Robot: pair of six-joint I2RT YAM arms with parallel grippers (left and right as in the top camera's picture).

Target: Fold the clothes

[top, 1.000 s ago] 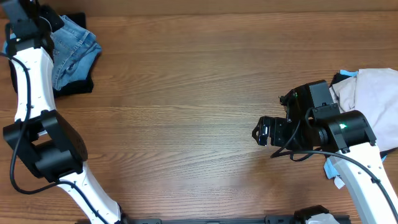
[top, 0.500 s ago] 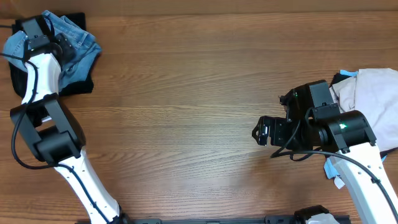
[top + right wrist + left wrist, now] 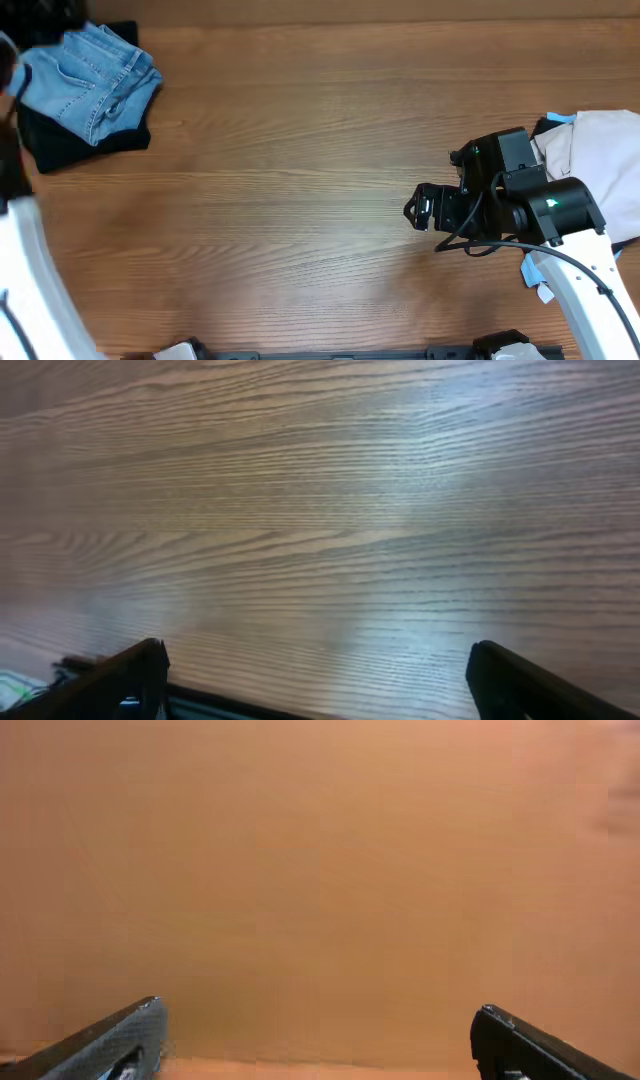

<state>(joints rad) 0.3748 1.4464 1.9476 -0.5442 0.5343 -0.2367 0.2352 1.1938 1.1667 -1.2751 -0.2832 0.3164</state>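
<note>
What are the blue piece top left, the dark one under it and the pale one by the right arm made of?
The blue piece looks like denim: faded light blue, stitched seams and a pocket. The dark one is matte black cloth, weave too small to tell. The pale one seems soft beige-grey fabric, loosely creased.

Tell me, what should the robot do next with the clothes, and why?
Probably swing the open right gripper over to the crumpled beige-grey cloth garment and pull it onto the middle of the wooden table, since the light blue denim jeans already look folded.
</note>
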